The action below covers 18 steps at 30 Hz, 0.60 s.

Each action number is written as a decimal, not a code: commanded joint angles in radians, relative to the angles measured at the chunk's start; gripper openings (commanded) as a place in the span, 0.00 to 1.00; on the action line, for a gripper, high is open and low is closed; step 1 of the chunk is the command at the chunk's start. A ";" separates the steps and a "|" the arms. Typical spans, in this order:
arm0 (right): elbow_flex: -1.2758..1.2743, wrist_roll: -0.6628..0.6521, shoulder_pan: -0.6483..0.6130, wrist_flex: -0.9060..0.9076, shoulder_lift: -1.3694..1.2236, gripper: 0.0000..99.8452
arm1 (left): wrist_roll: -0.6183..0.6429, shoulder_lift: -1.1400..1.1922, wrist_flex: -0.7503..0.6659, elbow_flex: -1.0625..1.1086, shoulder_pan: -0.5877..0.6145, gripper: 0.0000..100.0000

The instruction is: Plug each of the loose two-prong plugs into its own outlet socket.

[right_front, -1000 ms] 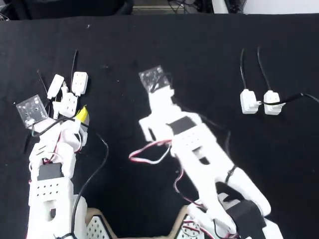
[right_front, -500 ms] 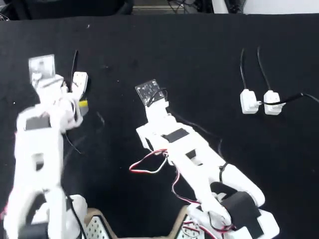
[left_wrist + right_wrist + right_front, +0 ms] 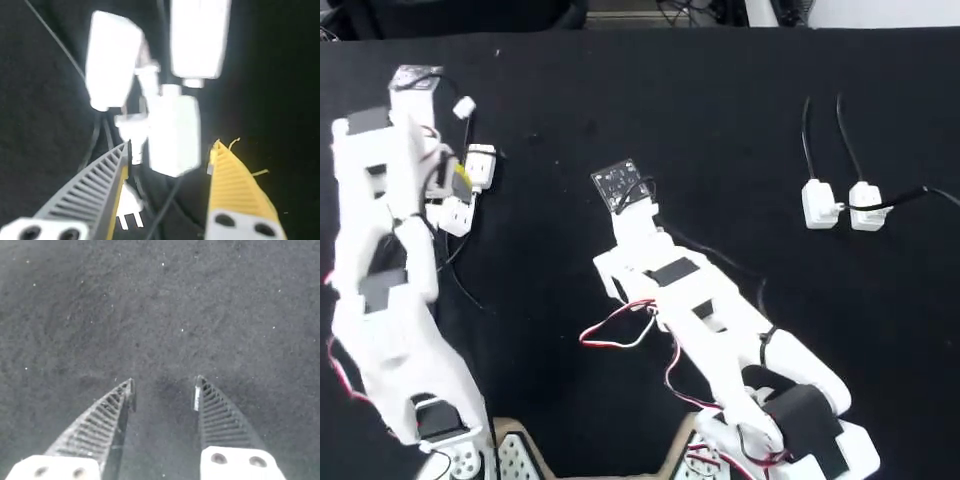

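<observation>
My left gripper [image 3: 167, 150] hangs open over a cluster of white plug and socket blocks at the table's far left. One white block [image 3: 175, 132] lies just beyond and between its grey and yellow fingertips, and two more white blocks [image 3: 112, 60] [image 3: 200, 37] lie past it. A small loose two-prong plug [image 3: 127, 212] rests on black cables under the fingers. From above, the same cluster [image 3: 470, 180] sits beside the left arm [image 3: 380, 200]. My right gripper [image 3: 162, 390] is open above bare black mat, with nothing between its fingers.
Two white blocks [image 3: 817, 203] [image 3: 865, 207] with black cables lie side by side at the table's right. The right arm [image 3: 670, 270] stretches over the middle of the black mat [image 3: 720, 100]. Loose black cables trail around the left cluster.
The left arm has moved sideways and lowered its gripper slightly over the left cluster. The right arm drew back slightly at first and has since kept still.
</observation>
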<state>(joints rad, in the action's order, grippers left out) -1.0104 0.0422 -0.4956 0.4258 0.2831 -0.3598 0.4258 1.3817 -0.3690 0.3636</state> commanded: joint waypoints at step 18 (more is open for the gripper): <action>0.005 -0.011 -0.009 -0.021 0.005 0.17 | -0.078 0.586 0.371 -0.811 -0.035 0.26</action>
<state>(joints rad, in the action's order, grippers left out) -1.0104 0.0422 -0.4956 0.4258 0.2831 -0.4350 1.0134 1.7438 -1.1208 0.3498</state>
